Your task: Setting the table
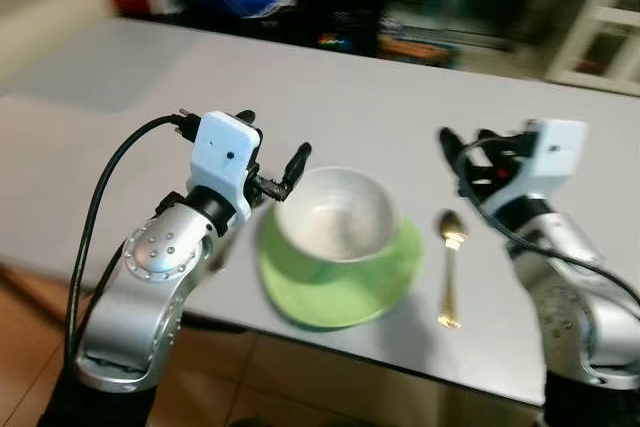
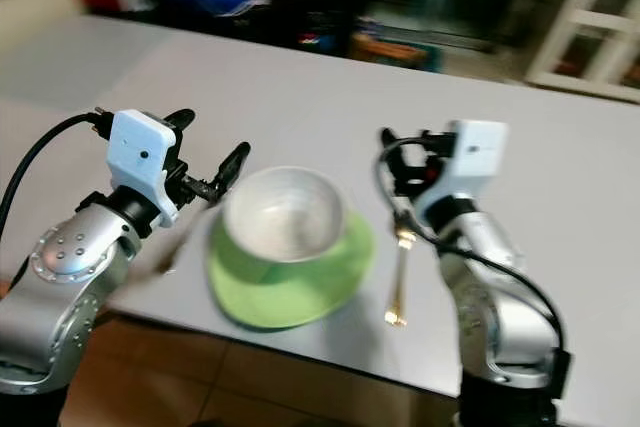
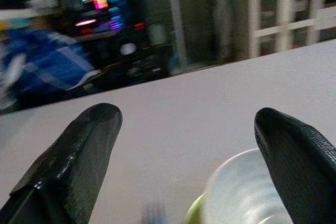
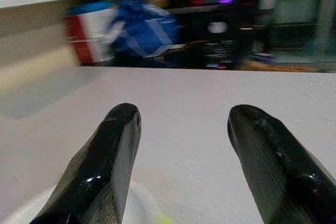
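A silver bowl [image 1: 335,212] stands on a green plate [image 1: 340,292] near the front edge of the grey table [image 1: 400,97]. A gold spoon [image 1: 450,265] lies just right of the plate. A blurred utensil [image 2: 172,249] lies left of the plate, partly under my left arm. My left gripper [image 1: 272,142] hovers open just left of the bowl's rim, holding nothing. My right gripper [image 1: 468,142] is open and empty above the table, just beyond the spoon's bowl end. In the left wrist view the bowl [image 3: 247,192] shows between the fingers [image 3: 79,156].
The table's front edge [image 1: 330,342] runs just below the plate, with brown floor tiles beneath. Beyond the far edge are a dark shelf unit with lit screens [image 3: 100,3], a blue bundle [image 4: 142,30] and a white cabinet [image 1: 610,27].
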### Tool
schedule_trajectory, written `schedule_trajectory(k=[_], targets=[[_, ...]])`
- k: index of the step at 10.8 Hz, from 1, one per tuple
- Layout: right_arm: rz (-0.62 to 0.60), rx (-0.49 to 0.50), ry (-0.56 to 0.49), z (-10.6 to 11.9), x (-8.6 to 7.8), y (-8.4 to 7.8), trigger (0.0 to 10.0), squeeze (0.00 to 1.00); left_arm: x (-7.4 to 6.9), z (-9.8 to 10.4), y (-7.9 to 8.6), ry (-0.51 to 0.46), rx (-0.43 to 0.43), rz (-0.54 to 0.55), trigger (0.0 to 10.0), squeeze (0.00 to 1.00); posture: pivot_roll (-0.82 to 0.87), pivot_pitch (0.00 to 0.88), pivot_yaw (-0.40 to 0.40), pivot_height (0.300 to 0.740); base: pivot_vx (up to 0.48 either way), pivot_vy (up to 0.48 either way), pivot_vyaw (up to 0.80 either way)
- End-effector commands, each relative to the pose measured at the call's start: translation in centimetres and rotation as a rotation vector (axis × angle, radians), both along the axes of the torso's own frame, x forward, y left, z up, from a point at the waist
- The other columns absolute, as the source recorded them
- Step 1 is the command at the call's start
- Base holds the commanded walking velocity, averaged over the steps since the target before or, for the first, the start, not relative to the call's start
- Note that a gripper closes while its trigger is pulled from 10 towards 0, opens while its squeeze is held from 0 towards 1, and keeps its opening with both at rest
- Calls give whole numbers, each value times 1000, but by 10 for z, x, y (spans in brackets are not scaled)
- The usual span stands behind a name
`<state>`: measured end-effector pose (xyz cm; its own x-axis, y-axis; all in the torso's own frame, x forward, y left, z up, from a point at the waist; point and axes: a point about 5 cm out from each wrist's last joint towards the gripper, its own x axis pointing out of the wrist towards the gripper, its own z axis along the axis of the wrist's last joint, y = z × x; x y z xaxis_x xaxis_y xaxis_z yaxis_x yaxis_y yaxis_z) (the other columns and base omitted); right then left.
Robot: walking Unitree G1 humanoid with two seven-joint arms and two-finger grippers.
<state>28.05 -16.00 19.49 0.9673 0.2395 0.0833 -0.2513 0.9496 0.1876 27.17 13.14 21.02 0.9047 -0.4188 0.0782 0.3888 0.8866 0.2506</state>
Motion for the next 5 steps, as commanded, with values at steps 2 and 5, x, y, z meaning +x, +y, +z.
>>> schedule_trajectory(k=[2,5], targets=[[1,1,-22,0,-3,9,10000,0,2,3,1,-11,11,48,10000,0,45,0,-11,740,0,0,800],[7,21,-22,0,-3,15,10000,0,2,-3,13,-26,15,138,10000,0,36,0,-3,740,0,0,800]])
